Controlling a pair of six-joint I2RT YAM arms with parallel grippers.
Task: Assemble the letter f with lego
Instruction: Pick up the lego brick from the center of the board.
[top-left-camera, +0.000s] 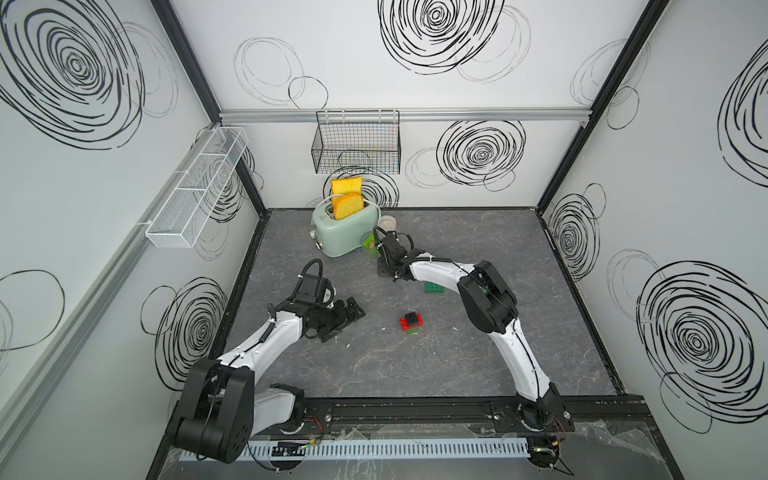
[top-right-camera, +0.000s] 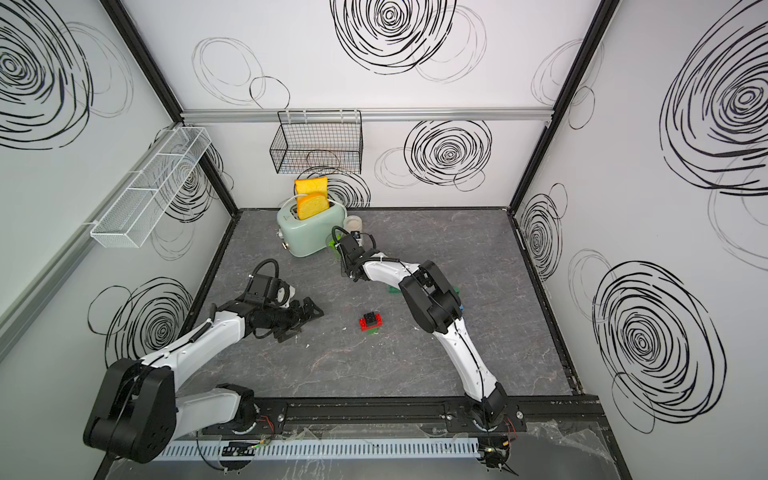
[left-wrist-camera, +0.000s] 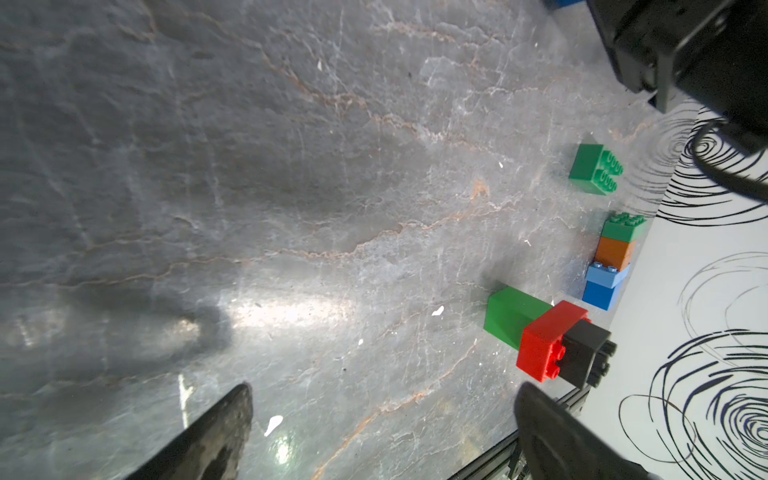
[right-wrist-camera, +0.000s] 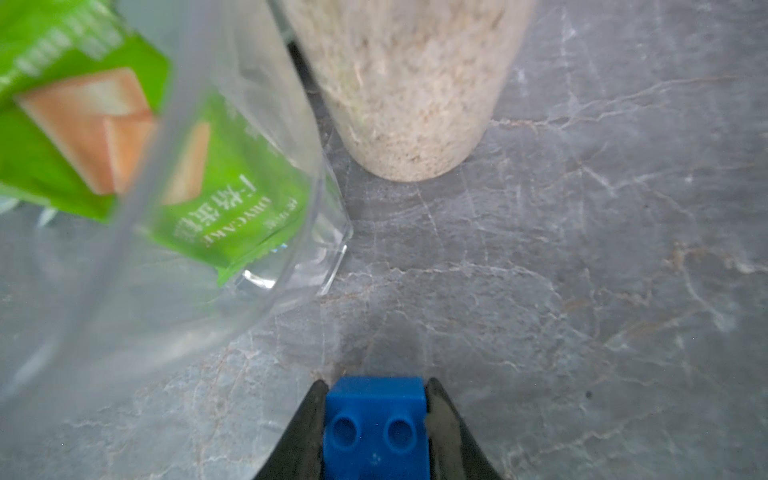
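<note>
Blue lego (right-wrist-camera: 376, 428) tight in right claw (right-wrist-camera: 376, 384), clear cup (right-wrist-camera: 270, 187) and beige cup (right-wrist-camera: 415, 83) ahead; left claw (left-wrist-camera: 384, 390) wide, empty.

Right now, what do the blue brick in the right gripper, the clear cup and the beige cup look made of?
The blue brick: hard moulded plastic, smooth with a slight sheen, crisp edges and round moulded marks.
The clear cup: transparent, probably thin plastic; the green packet shows through it, and its base glints.
The beige cup: matte, speckled and fibrous-looking; perhaps a plant-fibre composite, but I can't tell for sure.
</note>
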